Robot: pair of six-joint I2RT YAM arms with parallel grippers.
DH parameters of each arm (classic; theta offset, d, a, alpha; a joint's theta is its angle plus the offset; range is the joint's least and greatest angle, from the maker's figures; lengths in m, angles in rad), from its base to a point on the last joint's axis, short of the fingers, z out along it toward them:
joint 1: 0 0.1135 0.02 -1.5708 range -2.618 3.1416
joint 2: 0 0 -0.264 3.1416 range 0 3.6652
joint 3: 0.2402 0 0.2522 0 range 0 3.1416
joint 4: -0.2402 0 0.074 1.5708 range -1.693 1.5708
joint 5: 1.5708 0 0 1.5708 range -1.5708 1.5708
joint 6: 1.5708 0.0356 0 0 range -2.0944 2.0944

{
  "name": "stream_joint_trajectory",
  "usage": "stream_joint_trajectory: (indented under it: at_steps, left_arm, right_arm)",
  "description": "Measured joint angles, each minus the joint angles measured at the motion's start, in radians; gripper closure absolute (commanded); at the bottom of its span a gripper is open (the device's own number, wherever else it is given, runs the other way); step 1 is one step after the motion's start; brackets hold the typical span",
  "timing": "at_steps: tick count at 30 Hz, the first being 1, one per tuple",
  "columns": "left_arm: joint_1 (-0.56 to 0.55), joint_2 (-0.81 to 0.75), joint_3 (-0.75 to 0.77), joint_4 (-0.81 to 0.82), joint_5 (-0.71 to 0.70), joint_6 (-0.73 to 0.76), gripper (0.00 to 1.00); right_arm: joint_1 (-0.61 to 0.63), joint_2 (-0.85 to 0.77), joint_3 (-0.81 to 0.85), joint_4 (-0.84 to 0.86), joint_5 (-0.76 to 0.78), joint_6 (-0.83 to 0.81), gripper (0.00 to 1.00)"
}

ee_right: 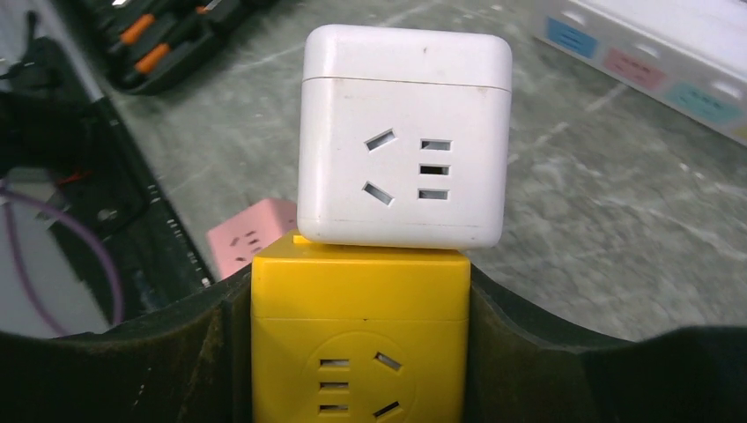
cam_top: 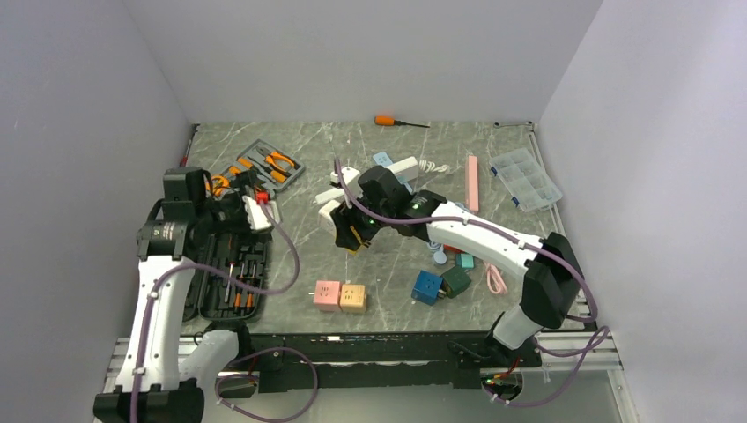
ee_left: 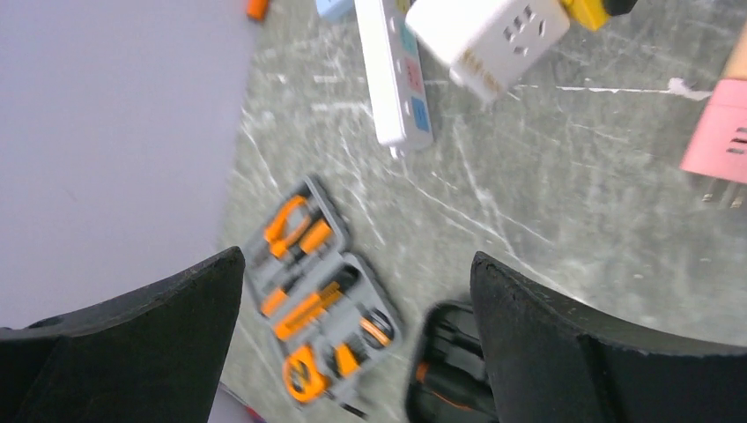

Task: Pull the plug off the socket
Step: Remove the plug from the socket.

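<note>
Left gripper (ee_left: pixel 357 300): fingers spread wide, nothing between them. A grey tool tray (ee_left: pixel 317 317) lies below the gap. This arm is on the move, probably free to take one cube.

Right gripper (ee_right: pixel 359 352): clamped on the yellow cube (ee_right: pixel 359 300), one finger on each flank. The white cube (ee_right: pixel 405 150) is seated on it just beyond the fingertips, exposed for a second grasp. The pair is not yet separated.

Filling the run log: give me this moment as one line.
right jaws: shut on yellow cube | white cube: seated against it | left jaws: open, empty
</note>
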Motion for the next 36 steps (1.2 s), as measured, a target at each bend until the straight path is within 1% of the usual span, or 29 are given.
stream_joint_trajectory:
  at_steps: [3, 8, 11, 19, 23, 30, 36]
  left_arm:
    - [-0.101, -0.054, -0.068, 0.089, -0.027, 0.077, 0.01]
    - [-0.247, -0.119, -0.192, 0.209, -0.076, 0.137, 0.01]
    - [-0.298, -0.156, -0.231, 0.261, -0.097, 0.168, 0.01]
    - [-0.388, -0.319, -0.346, 0.333, -0.113, 0.291, 0.01]
    - [-0.425, -0.322, -0.379, 0.371, -0.126, 0.317, 0.01]
    - [-0.549, -0.312, -0.415, 0.445, -0.187, 0.338, 0.01]
    - [-0.615, -0.263, -0.416, 0.482, -0.253, 0.343, 0.01]
  right_arm:
    - [0.003, 0.032, 0.079, -0.06, -0.083, -0.023, 1.0]
    - [0.004, 0.031, 0.12, -0.114, -0.182, -0.051, 1.0]
    - [0.004, 0.031, 0.14, -0.153, -0.213, -0.061, 1.0]
    - [0.015, -0.016, 0.142, -0.161, -0.232, -0.064, 1.0]
    - [0.026, -0.049, 0.142, -0.161, -0.231, -0.065, 1.0]
    - [0.04, -0.055, 0.146, -0.166, -0.229, -0.065, 1.0]
    - [0.044, -0.055, 0.165, -0.163, -0.245, -0.064, 1.0]
